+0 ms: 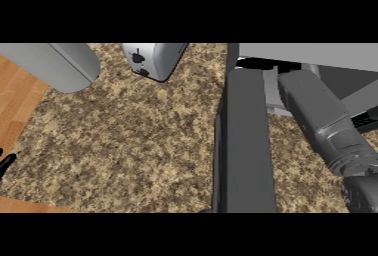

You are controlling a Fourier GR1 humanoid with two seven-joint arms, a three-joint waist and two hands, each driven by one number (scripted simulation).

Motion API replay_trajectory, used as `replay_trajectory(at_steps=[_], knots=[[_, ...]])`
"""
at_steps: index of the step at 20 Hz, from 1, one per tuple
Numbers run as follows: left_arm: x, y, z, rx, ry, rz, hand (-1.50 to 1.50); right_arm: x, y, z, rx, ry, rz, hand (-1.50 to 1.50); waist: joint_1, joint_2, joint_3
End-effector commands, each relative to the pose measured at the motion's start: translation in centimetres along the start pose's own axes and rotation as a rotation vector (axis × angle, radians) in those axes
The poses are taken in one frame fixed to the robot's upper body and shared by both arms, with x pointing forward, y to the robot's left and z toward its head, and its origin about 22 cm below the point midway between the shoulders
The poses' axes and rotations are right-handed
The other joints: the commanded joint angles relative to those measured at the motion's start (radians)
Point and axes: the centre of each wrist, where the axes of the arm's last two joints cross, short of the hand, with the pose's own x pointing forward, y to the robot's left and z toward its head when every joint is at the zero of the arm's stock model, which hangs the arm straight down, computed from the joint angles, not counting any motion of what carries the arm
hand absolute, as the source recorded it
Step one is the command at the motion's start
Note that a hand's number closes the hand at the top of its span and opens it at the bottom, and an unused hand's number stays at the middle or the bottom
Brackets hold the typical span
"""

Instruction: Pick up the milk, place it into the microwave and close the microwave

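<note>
The microwave (310, 54) stands at the upper right with a light grey top. Its dark grey door (247, 145) is swung open toward me and runs down the middle of the view. My right forearm (321, 115) comes up from the lower right, beside the door, and goes into the microwave's opening. The microwave's top hides part of the right hand. The milk is not visible anywhere. Only black fingertips of my left hand (6, 161) show at the left edge, pointing up and holding nothing.
A silver toaster (153, 59) stands at the back of the speckled brown counter (133, 135). A large grey rounded object (63, 65) sits at the upper left. Wooden floor (16, 95) shows past the counter's left edge.
</note>
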Motion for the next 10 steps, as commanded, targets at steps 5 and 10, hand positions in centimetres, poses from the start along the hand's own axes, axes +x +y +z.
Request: replay_trajectory(at_steps=[5,10], knots=[[-2.1,-1.6,-0.1,-0.015,0.005,0.019,-1.5,-2.5,-2.4,0.6,0.02,0.005,-0.032,-1.5,-0.039,-0.027,-0.003],[-3.0,-2.7,0.3,-0.12,0.013,0.067,-1.5,-5.5,-4.4,2.3,0.076,0.024,-0.103,-1.5,-0.064,-0.042,-0.003]])
